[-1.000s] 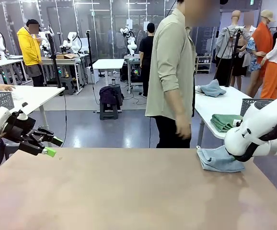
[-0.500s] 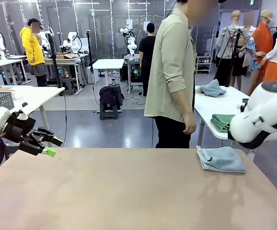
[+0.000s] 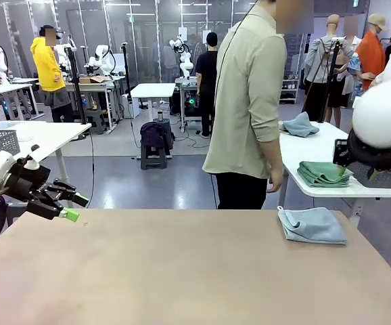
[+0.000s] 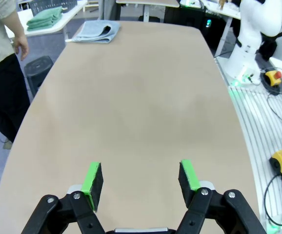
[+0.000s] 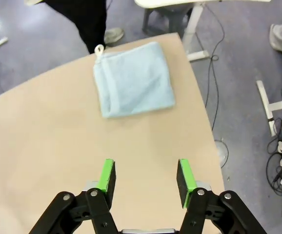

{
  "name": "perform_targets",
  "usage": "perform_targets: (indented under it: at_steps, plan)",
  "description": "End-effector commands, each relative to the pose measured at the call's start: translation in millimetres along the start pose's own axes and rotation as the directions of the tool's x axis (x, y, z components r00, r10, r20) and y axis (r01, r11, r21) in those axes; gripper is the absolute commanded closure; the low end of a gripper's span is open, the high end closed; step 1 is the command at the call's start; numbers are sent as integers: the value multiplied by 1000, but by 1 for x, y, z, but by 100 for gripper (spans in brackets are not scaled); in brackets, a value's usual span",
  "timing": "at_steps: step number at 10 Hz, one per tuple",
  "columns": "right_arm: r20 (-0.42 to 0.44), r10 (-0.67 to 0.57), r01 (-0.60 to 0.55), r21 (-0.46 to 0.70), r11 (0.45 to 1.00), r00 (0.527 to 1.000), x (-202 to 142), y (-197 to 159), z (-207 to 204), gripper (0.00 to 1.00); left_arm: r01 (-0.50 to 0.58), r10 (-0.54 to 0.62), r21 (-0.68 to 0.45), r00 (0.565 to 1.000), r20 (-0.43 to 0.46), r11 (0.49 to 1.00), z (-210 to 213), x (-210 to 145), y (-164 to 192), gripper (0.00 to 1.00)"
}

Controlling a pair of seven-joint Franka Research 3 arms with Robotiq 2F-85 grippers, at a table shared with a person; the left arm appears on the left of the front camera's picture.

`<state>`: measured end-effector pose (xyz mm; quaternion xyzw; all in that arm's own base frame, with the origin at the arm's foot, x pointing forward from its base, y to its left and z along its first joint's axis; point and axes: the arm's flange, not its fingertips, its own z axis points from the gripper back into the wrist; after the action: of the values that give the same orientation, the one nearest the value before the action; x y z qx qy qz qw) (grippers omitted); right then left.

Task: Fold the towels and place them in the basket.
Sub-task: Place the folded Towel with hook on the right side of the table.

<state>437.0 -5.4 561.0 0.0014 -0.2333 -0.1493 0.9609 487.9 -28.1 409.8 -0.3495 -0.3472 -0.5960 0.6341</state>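
Grey-blue folded towel (image 3: 312, 225) lies at the table's (image 3: 182, 271) two o'clock corner. The left gripper (image 4: 140, 175) hovers at nine o'clock, fingers spread and empty. The right gripper (image 5: 143, 176), likewise spread, seems high above the towel.

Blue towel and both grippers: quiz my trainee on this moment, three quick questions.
1. True or false: the right gripper is open, holding nothing.
2. The blue towel lies: A) folded on the table; B) in the basket; C) in a person's hand.
3. Fill in: the left gripper is ____ (open or shut).
Key: 1 true; 2 A; 3 open.
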Motion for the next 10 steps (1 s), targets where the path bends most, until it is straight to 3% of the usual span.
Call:
perform_targets:
  at_steps: [1,4,7,8,10]
  plan:
    - [-32,45,-43,49,998,998,-12,-8,45,36,-8,8,5,1000,6,1000,1,2,-2,21]
    - [-31,131,-128,88,988,991,-34,-13,94,36,-8,8,5,1000,6,1000,1,2,-2,21]
    - [-42,213,-209,87,974,976,-42,-9,97,36,-8,8,5,1000,6,1000,1,2,-2,21]
    - [-30,149,-146,79,986,988,-41,-10,104,36,-8,8,5,1000,6,1000,1,2,-2,21]
    - [-30,149,-146,79,986,988,-41,-10,104,36,-8,8,5,1000,6,1000,1,2,-2,21]
